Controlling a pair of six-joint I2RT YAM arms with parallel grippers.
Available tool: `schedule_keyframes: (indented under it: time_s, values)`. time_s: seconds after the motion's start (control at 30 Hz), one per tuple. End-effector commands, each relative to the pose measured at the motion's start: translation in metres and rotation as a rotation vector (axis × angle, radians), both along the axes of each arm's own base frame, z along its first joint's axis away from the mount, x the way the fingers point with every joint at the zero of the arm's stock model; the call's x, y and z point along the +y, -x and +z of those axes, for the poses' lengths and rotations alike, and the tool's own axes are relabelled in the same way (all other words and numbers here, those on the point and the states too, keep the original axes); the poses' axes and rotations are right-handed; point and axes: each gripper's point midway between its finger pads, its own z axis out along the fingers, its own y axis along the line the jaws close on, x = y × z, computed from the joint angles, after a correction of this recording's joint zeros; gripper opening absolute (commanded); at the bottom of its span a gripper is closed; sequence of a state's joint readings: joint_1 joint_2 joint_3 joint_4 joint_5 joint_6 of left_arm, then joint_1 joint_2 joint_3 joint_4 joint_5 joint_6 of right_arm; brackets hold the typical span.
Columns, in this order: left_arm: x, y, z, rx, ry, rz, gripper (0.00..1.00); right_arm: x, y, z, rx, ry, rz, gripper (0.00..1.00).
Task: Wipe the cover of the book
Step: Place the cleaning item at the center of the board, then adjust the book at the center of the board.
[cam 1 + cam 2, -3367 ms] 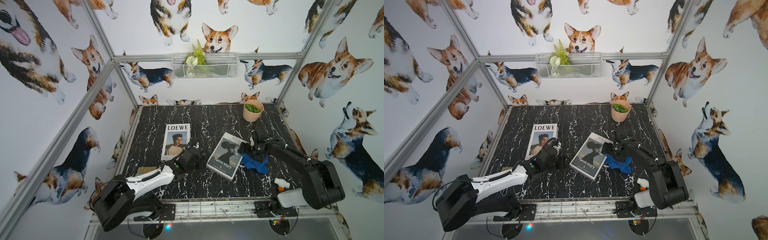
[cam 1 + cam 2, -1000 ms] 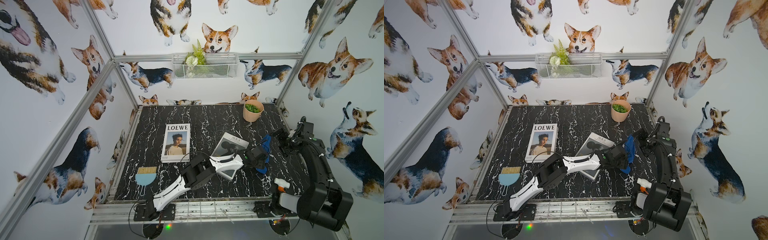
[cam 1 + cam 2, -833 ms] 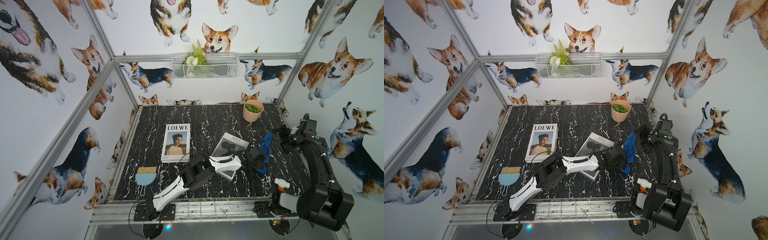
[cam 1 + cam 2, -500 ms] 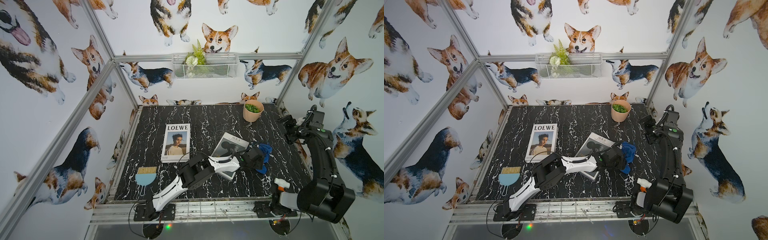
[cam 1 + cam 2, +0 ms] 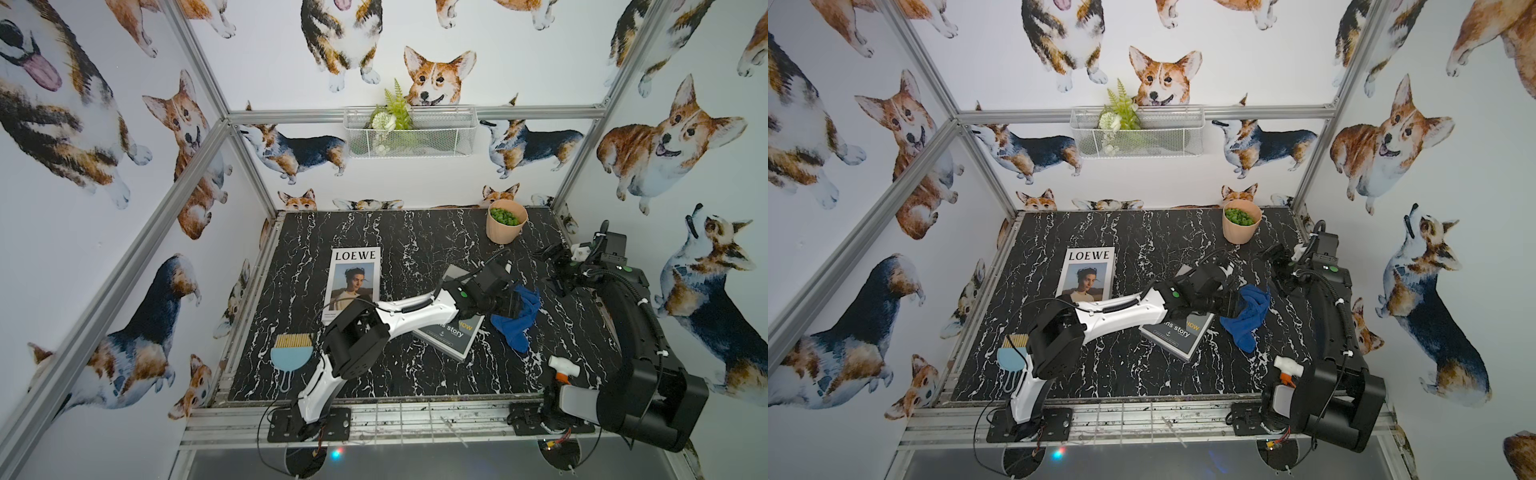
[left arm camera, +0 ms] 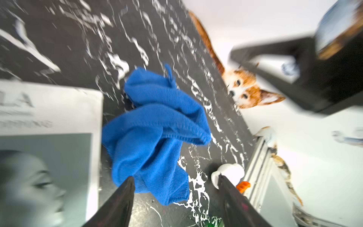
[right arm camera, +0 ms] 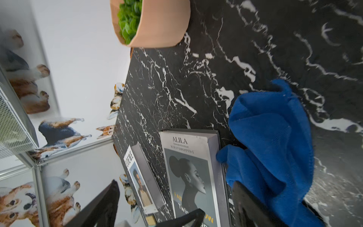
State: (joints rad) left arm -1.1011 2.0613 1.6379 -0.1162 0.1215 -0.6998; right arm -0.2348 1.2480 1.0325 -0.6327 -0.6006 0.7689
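Black marble desk, corgi-papered walls all round.
We see the left hand with fingers spread, the blue cloth just past them beside the book; the right hand gapes wide too.

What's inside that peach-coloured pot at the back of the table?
Small green leaves fill the pot almost to its rim. Whatever lies beneath them is covered.

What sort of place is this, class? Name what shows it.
Probably a staged robot test booth, not a home: an aluminium frame holds corgi-print walls, and a white left arm and black right arm are bolted beside a marble-look table.
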Motion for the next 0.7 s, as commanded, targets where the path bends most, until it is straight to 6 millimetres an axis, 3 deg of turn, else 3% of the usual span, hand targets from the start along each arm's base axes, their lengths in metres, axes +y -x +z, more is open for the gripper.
schedule_keyframes:
  time_s: [0.0, 0.13, 0.37, 0.47, 0.67]
  values:
    - [0.019, -0.002, 0.024, 0.009, 0.062, -0.043, 0.7, 0.028, 0.008, -0.014, 0.013, 0.008, 0.092, 0.87]
    - [0.069, -0.021, 0.037, -0.006, 0.065, 0.047, 0.7, 0.057, 0.018, -0.042, 0.058, 0.001, 0.139, 0.85]
    - [0.198, -0.056, 0.033, -0.04, -0.049, 0.325, 0.7, 0.107, 0.034, -0.091, 0.142, 0.088, 0.253, 0.85]
    - [0.25, -0.063, 0.026, -0.017, -0.066, 0.445, 0.7, 0.115, 0.036, -0.111, 0.18, 0.135, 0.278, 0.86]
    - [0.33, -0.057, 0.023, -0.022, -0.086, 0.616, 0.72, 0.13, 0.038, -0.14, 0.239, 0.161, 0.331, 0.86]
